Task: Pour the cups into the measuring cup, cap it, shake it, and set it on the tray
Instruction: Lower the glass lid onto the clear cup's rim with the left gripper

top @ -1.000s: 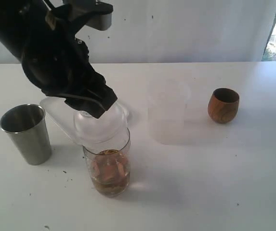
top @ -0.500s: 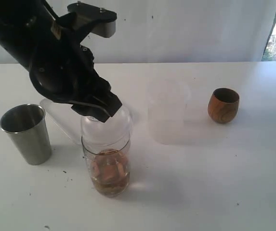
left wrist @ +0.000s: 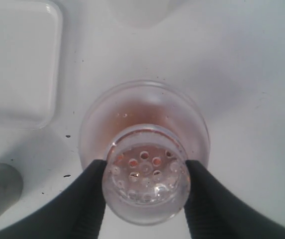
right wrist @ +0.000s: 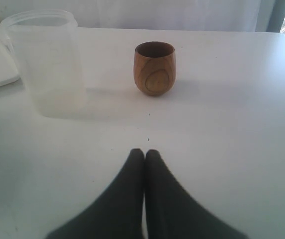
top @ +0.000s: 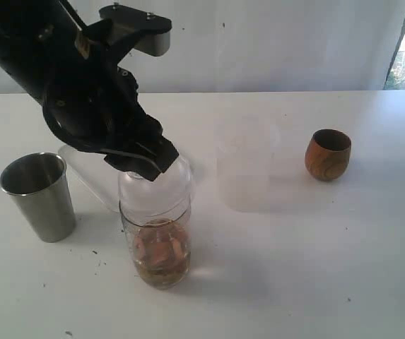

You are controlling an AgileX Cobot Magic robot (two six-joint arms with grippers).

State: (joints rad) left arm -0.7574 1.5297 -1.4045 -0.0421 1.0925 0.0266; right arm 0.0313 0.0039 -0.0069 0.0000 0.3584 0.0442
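Lower left of centre in the exterior view, the tall clear straight-sided measuring cup [top: 156,247] stands upright on the white worktop [top: 294,282], with amber-brown liquid in its lower part.

Change noted: the clear domed perforated lid [top: 156,185], a second ago tilted and up-left of the rim, now sits over the cup's mouth. It has not shifted in the last half second. The left end effector [left wrist: 144,199] grasps the lid by its dome.

Assessment: pouring appears complete and capping is in hand, though seating is unconfirmed.

The shiny steel tumbler [top: 39,198] stands at far left and the round-bellied brown wooden cup [top: 327,154] at right, with a frosted cup [top: 244,169] between. The flat white rectangular tray [left wrist: 18,64] lies up-left of the measuring cup. The right end effector [right wrist: 143,154] is clenched and empty.
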